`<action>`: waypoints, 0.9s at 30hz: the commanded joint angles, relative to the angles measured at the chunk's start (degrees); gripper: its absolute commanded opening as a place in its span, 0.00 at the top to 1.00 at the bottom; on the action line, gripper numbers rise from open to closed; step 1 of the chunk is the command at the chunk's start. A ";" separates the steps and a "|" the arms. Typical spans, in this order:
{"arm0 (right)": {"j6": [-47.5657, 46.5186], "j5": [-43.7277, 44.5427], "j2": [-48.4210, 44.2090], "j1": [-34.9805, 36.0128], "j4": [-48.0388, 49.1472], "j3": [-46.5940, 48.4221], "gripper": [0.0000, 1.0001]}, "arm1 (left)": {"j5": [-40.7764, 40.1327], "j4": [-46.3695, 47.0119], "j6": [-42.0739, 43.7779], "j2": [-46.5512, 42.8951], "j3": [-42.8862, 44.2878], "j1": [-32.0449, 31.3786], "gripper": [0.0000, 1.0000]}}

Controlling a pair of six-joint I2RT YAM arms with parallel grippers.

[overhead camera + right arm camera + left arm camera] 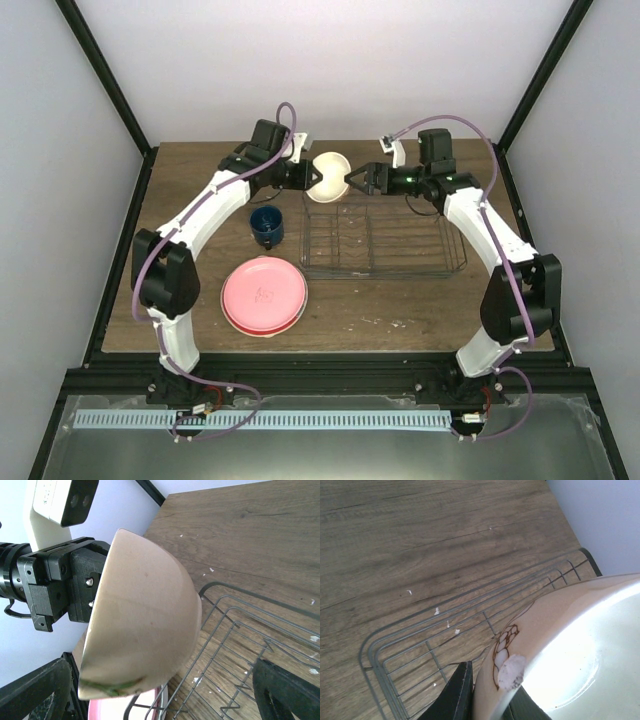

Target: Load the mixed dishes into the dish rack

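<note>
Closest to your left wrist lens, the small cream bowl [580, 645] is filling the right side of the view, its glossy inside facing you and a brown painted mark showing on its outer wall. Your left gripper [308, 180] is clamping that bowl by the rim, with one dark finger [457, 695] pressing on the outside and the other sitting inside. You are holding the bowl roughly upright, raised off the table [400, 310] by the far left corner of the dish rack [400, 250]. Whether it is hanging exactly over the wires, you cannot tell from these views.

Your right gripper [352, 181] is facing the bowl from the right, its jaws standing wide apart and gripping nothing. Through the right wrist lens you are seeing the bowl's rounded outside between the two black fingers [287, 690], with no contact showing.

Below the bowl, the rack is lying flat on the wood, its thin grey wires and inner dividers holding no dishes.

Left of the rack, the dark blue mug [266, 226] is standing upright on the table, just beside the rack's left end.

Nearer to you, the pink plate [264, 292] is lying flat off the rack's near left corner, topping a stack, with another plate's rim [258, 333] peeking out under its near edge.
</note>
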 commanded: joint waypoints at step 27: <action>3.02 -9.22 4.24 2.91 6.89 -0.98 0.04 | 4.59 6.41 -3.11 -0.72 1.02 -2.69 1.00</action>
